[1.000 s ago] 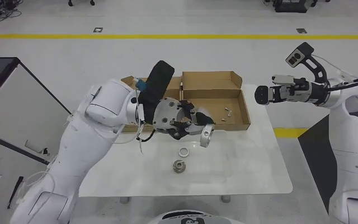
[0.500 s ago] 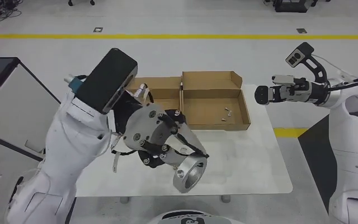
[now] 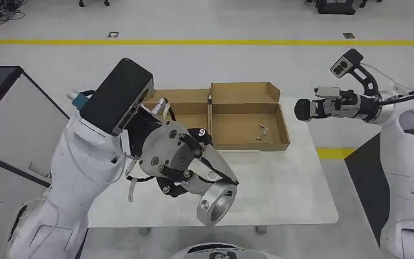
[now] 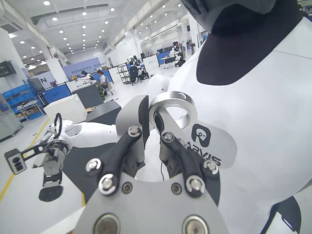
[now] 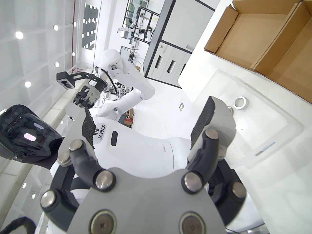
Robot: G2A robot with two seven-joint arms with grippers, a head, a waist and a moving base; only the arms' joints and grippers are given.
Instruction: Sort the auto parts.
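While my left gripper (image 4: pixel 151 113) pinches the wall of the smooth metal collar (image 4: pixel 168 96), threaded holes showing, high above the white table (image 3: pixel 284 188), my right gripper (image 5: pixel 148 108) hangs spread, pads ribbed black, past the cardboard boxes (image 3: pixel 244 94).

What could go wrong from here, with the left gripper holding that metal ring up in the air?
1. The left gripper grips the metal ring by one side of its wall only, one finger inside and one outside. The ring may swivel or slip out.
2. The ring is held up off the table, away from the cardboard boxes. If dropped, it could bounce or roll off the table's edge.
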